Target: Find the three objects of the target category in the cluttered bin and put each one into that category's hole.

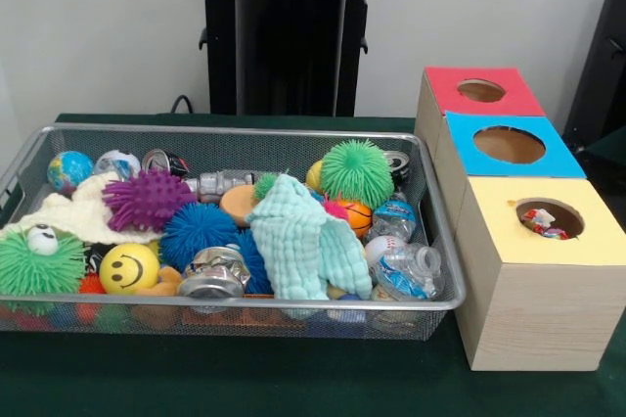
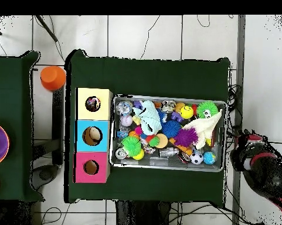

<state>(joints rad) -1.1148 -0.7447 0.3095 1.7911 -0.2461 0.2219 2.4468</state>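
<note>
A: Three holes, one per wooden box: red, blue, yellow. Yellow already holds something crinkly, likely a sorted item.
B: Target category?
A: Can't tell. Wire mesh bin is heaped: spiky rubber balls, crushed can, soft mint cloth draped over the rest.
B: Gripper?
A: Can't make it out. Arm off-table, open or closed unknown.

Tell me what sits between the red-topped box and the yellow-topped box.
The blue-topped box sits between the red-topped box and the yellow-topped box, all three touching in a row beside the wire bin. Both views show it, the overhead most plainly.
</note>
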